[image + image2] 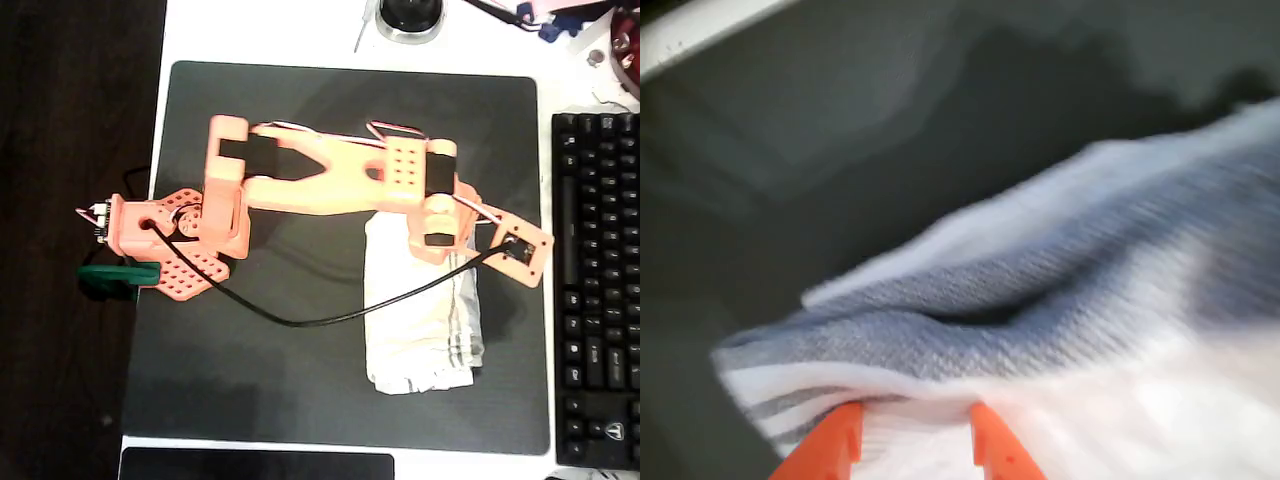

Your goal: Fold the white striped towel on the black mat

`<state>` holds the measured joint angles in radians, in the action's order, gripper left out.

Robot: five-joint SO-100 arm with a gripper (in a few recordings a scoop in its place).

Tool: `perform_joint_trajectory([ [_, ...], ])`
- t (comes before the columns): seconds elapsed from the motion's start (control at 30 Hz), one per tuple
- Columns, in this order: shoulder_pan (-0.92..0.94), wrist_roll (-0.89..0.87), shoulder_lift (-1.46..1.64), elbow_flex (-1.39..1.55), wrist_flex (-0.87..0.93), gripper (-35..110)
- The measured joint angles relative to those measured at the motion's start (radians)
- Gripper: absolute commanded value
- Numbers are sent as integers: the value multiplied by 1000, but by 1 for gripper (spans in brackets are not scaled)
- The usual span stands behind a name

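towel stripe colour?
Grey stripes on the cream-white towel, clearest in the overhead view near its right edge.

Overhead view: white striped towel lies on black mat, right of centre. Arm spans mat above it; gripper over towel's upper end, apparently touching cloth. Keyboard right of mat.
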<state>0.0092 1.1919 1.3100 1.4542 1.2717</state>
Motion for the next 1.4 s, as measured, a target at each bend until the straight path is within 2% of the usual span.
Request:
perform_joint_trajectory([
  [0.23,-2,0,-87,-48,3,15],
  [0.5,123,74,29,-224,229,16],
  [0.63,221,141,34,-278,272,16],
  [0.97,382,236,-132,-313,98,16],
  [1.2,397,282,-295,-360,-37,16],
  [1.4,402,284,-298,-402,9,17],
])
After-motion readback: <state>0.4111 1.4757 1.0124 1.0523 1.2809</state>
